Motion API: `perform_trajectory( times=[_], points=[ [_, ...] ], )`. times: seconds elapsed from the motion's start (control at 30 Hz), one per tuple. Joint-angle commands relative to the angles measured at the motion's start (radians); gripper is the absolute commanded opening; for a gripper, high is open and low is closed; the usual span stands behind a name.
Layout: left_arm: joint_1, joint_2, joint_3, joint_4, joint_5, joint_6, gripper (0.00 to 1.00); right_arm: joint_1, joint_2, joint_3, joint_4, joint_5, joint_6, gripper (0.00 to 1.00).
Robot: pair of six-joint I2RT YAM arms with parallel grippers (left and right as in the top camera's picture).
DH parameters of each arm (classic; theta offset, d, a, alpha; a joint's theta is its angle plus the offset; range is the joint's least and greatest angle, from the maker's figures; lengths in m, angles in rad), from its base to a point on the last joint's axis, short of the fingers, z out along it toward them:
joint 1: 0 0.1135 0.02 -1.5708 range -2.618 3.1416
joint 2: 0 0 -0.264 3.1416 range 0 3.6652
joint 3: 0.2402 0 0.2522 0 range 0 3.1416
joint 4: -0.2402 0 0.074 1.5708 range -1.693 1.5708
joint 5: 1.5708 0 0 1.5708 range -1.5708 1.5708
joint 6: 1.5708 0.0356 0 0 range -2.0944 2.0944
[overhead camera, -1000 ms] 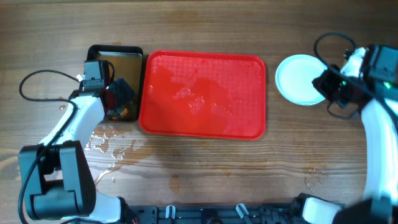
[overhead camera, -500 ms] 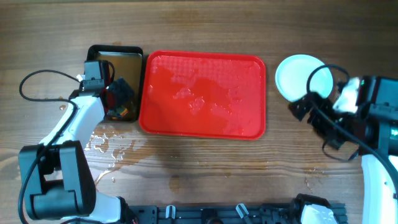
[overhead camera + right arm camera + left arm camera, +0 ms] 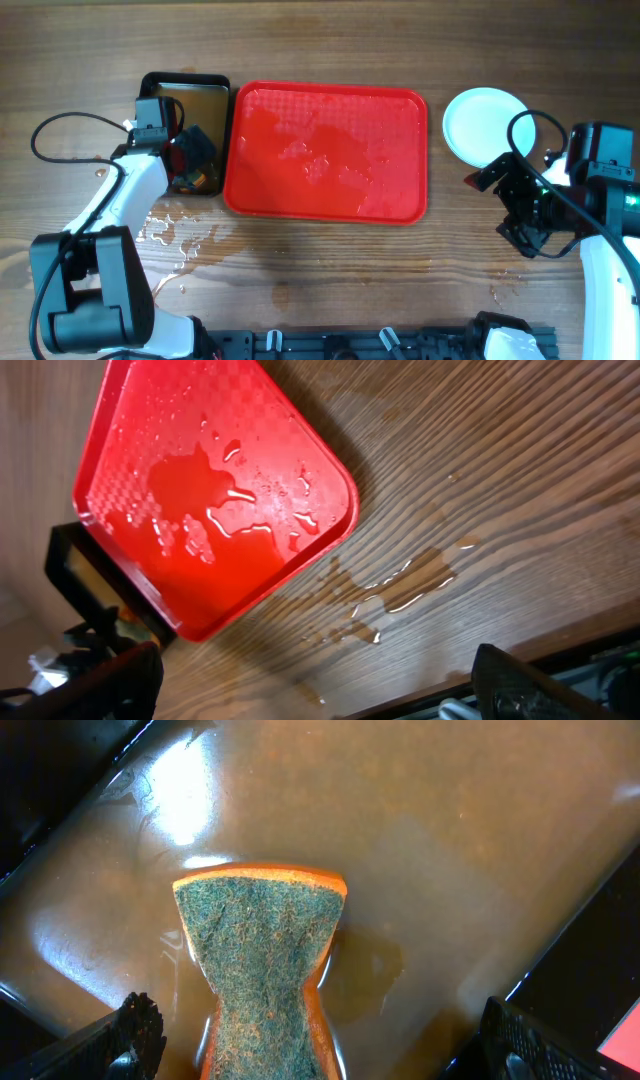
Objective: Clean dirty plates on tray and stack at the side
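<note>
left pincer [image 3: 195,160] gapes wide, pointing down; right pincer [image 3: 503,212] gapes wide, angled leftward.

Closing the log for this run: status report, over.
Left gripper open, astride sponge in pan. Right gripper open, empty. Plates right of tray; tray wet, none on it. Nothing blocking.

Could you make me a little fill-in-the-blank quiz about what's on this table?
The plates sit to the ____ of the red tray.
The sponge lies in ____ water in the black pan.
The tray holds ____ plates.
The left hand and right hand are both ____.
Missing: right, brown, no, open.
</note>
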Motion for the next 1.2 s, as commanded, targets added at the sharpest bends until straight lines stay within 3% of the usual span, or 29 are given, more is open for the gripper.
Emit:
perform_trajectory(
  times=[0.0, 0.2, 0.4, 0.5, 0.7, 0.83, 1.0, 1.17],
  points=[
    [0.002, 0.007, -0.002, 0.003, 0.007, 0.008, 1.00, 0.035, -0.005, -0.008, 0.024, 0.062, -0.035, 1.00],
    [0.002, 0.007, -0.002, 0.003, 0.008, 0.008, 1.00, 0.197, -0.203, -0.244, 0.458, 0.084, -0.033, 1.00],
    [0.002, 0.007, -0.002, 0.003, 0.007, 0.008, 1.00, 0.268, -0.470, -0.663, 0.948, 0.084, -0.021, 1.00],
    [0.002, 0.007, -0.002, 0.003, 0.008, 0.008, 1.00, 0.268, -0.631, -0.893, 1.172, 0.105, 0.062, 1.00],
    [0.002, 0.007, -0.002, 0.003, 0.007, 0.008, 1.00, 0.268, -0.907, -1.144, 1.317, 0.183, 0.210, 1.00],
    [0.002, 0.007, -0.002, 0.003, 0.007, 0.008, 1.00, 0.268, -1.009, -1.165, 1.369, 0.209, 0.147, 1.00],
    [0.002, 0.007, -0.002, 0.003, 0.007, 0.008, 1.00, 0.268, -1.114, -1.166, 1.382, 0.272, -0.089, 1.00],
    [0.002, 0.007, -0.002, 0.003, 0.007, 0.008, 1.00, 0.268, -1.114, -1.171, 1.388, 0.488, -0.170, 1.00]
  ],
)
